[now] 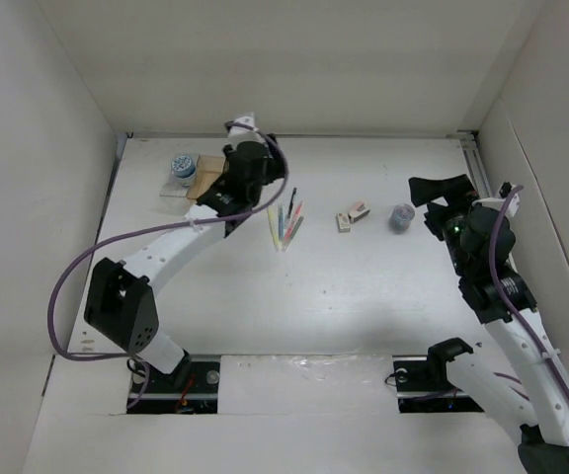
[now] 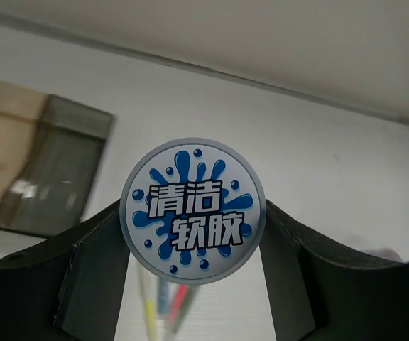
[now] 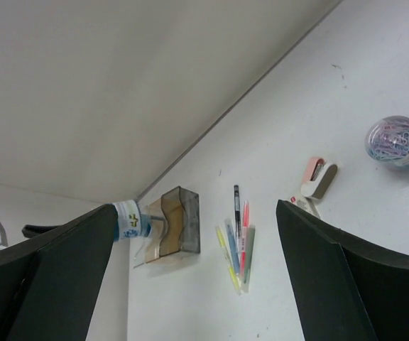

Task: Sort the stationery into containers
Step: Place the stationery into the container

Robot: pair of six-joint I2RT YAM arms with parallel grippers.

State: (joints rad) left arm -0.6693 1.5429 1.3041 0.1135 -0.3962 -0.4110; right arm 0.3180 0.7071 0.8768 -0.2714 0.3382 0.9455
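Observation:
My left gripper (image 2: pixel 194 207) is shut on a round tub with a blue-and-white splash label (image 2: pixel 192 211), held up in the air. From above, the left gripper (image 1: pixel 237 178) hovers just right of the containers (image 1: pixel 205 170) and covers the tub it holds. A second blue-and-white tub (image 1: pixel 182 166) stands in the clear tray at the left end. The grey tray (image 2: pixel 62 170) and amber tray (image 2: pixel 2 156) show left of the fingers. Several pens (image 1: pixel 284 225) lie fanned at mid-table. My right gripper (image 1: pixel 431 202) stands open and empty at the right.
A pink-and-white wedge piece (image 1: pixel 359 209) with a small box (image 1: pixel 344 222) lies right of the pens. Beside it is a clear round tub of paper clips (image 1: pixel 401 216), close to my right gripper. White walls enclose the table on three sides.

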